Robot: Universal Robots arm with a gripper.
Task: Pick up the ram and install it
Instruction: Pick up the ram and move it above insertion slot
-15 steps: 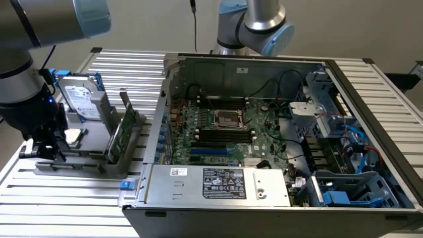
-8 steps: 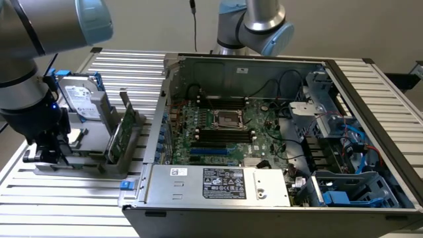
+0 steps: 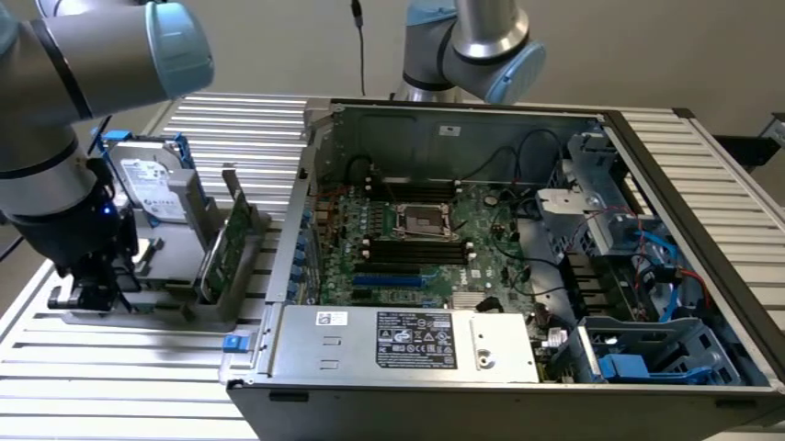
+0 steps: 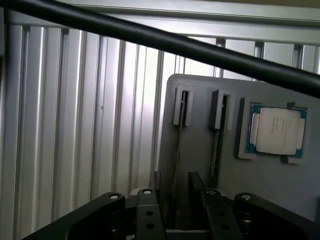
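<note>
Two green ram sticks [image 3: 224,246] stand on edge in a grey holder [image 3: 172,308] on the slatted table, at the exterior view's left of the open computer case. My gripper [image 3: 96,289] hangs low over that holder, by its end farthest from the case. In the wrist view the gripper [image 4: 175,189] is open, and the thin edge of one ram stick [image 4: 178,135] runs into the gap between its dark fingers [image 4: 156,185]. I cannot tell whether they touch it. The other ram stick [image 4: 216,145] stands beside it.
A square silver processor [image 4: 277,131] lies in the holder next to the sticks. A silver hard drive [image 3: 153,188] stands in the back part of the holder. The motherboard [image 3: 424,243] lies open inside the case. Another arm [image 3: 472,46] stands behind the case. A black cable [image 4: 165,37] crosses the wrist view.
</note>
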